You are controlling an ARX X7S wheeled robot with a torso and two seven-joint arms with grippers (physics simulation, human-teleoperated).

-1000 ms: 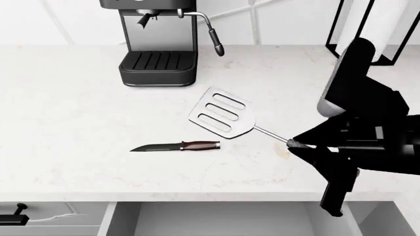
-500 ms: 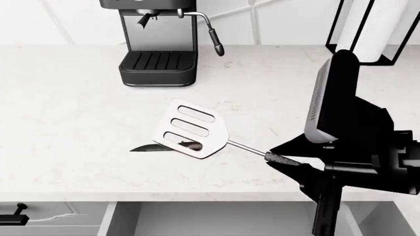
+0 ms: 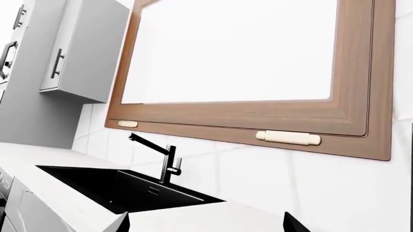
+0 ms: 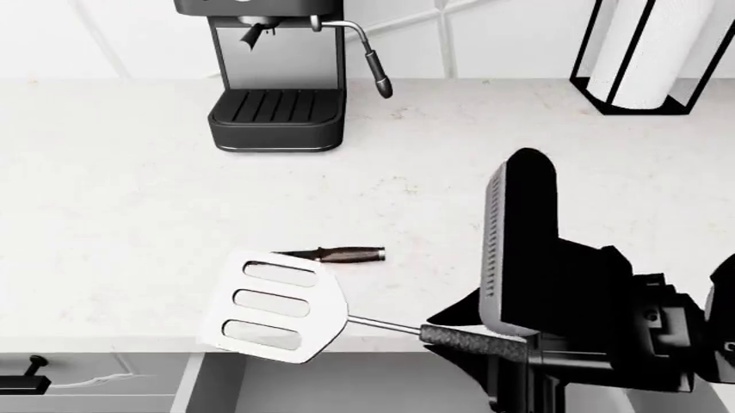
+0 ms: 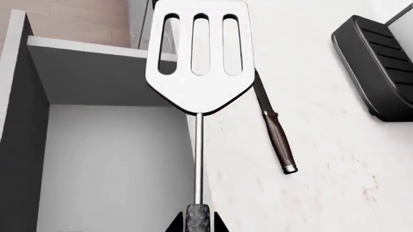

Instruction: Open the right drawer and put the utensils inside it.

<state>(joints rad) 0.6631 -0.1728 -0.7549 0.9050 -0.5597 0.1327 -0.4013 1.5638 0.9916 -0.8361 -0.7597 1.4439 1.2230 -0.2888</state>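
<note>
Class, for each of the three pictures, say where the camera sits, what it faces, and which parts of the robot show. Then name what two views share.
Head view: on the robot's head, looking down at the counter, coffee machine and open right drawer; the right arm and right claw show.
Left wrist view: near the left claw, facing a sink, tap and window; only dark claw tips show.
Right wrist view: near the right claw, looking along the spatula over the drawer.
Shared by the head and right wrist views: spatula, knife, drawer.

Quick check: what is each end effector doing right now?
Left: open, holding nothing.
Right end effector: closed on the spatula handle.
</note>
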